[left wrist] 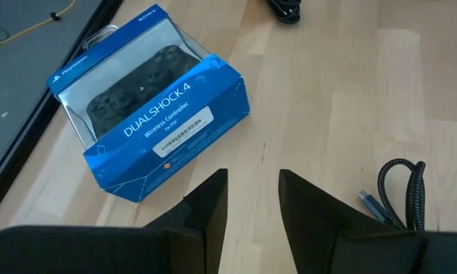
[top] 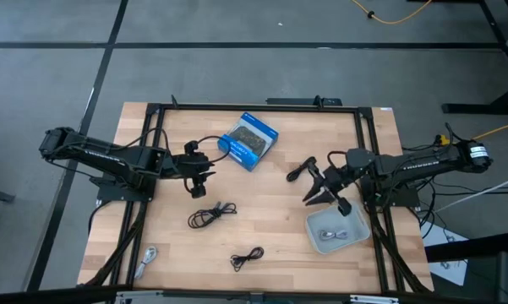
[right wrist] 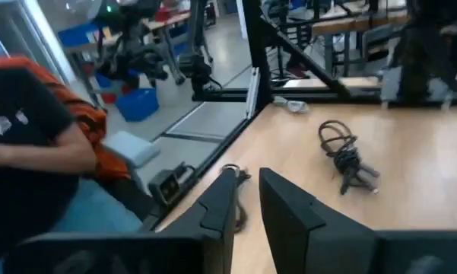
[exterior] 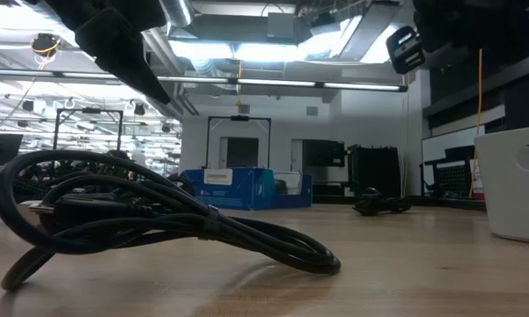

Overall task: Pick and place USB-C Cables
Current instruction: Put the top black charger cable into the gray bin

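Three black USB-C cables lie coiled on the table: one mid-table (top: 211, 215), one near the front edge (top: 247, 257), which fills the low view's foreground (exterior: 158, 220), and one toward the right (top: 300, 169). One pale cable lies at the near left corner (top: 148, 253). Another rests inside the grey tray (top: 334, 235). My left gripper (top: 199, 176) (left wrist: 252, 199) hovers open and empty between the blue box and the mid-table cable. My right gripper (top: 317, 191) (right wrist: 247, 202) is open and empty, raised beside the tray's far left corner.
The blue-and-black DualShock box (top: 248, 141) (left wrist: 156, 114) lies at the table's far middle. The grey tray (top: 359, 241) sits at the near right. A black frame (top: 254, 107) rims the table. A person in orange and black (right wrist: 38, 129) shows beyond the table edge.
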